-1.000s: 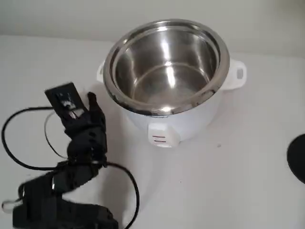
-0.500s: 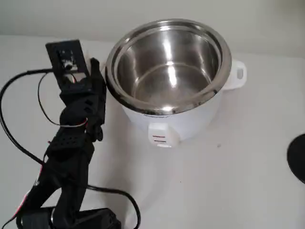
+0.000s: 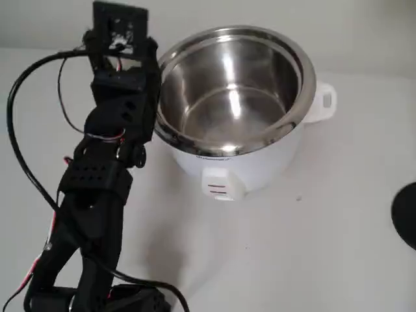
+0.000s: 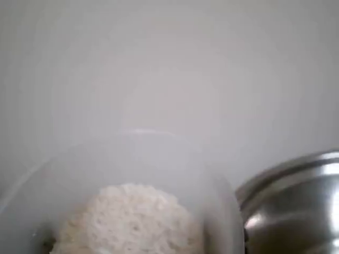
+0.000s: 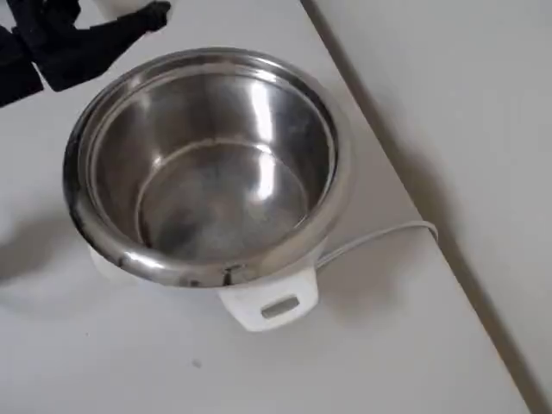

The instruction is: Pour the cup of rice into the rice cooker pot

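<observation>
A: Overhead view, what do you log?

B: My black arm (image 3: 104, 175) rises from the lower left corner, cables looping off it. My end effector (image 3: 127, 84) sits at the left rim of the rice cooker pot (image 3: 231, 91), just beside it. The pot's steel bowl is bare inside. It stands in its white cooker body on the white surface (image 3: 312, 247). A dark round shape (image 3: 406, 214) cuts the right edge.

A: Wrist view?

B: The cup (image 4: 212, 201) is right under the lens, translucent wall blurred. The rice (image 4: 132, 222) lies in it as a pale heaped mass. The pot's rolled rim (image 4: 291, 196) shows at lower right, close beside the cup.

A: So you are holding it?

B: The cup sits fixed below my camera, so I read my end effector as closed on the cup, though the fingers themselves are hidden.

A: Fixed view?

B: Black parts of my end effector (image 5: 78, 43) at top left, beyond the pot's rim (image 5: 207, 164). A white cord (image 5: 379, 237) trails off to the right.
</observation>
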`<control>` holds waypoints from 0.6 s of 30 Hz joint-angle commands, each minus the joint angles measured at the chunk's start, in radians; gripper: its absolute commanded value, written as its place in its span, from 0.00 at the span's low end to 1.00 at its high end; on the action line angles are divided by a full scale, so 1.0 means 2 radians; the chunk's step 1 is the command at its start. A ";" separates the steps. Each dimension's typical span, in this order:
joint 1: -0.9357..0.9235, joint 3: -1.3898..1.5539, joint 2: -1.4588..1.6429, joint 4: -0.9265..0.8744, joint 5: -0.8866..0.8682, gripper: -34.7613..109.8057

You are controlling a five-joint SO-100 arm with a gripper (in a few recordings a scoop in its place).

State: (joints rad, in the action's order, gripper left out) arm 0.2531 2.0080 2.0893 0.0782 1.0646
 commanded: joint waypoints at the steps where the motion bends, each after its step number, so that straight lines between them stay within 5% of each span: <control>1: -0.022 -0.063 0.023 -0.024 -0.071 0.33; 18: -0.065 -0.127 -0.061 -0.132 -0.443 0.33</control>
State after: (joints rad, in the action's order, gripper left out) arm 0.1457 1.9113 1.9819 -0.1381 0.4096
